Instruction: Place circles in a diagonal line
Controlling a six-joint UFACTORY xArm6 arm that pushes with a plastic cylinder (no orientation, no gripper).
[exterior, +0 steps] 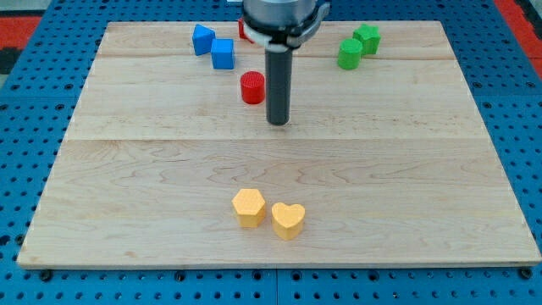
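A red round block (251, 87) sits on the wooden board (389, 169) in the upper middle. A green round block (349, 53) stands at the view's upper right, touching a green star-shaped block (367, 37). My tip (278, 122) rests on the board just right of and below the red round block, a small gap apart. The rod's upper part hides most of another red block (243, 30) at the top edge.
Two blue blocks (202, 39) (223, 53) lie at the upper left, close together. A yellow hexagonal block (249, 206) and a yellow heart block (288, 219) sit close together near the view's bottom middle.
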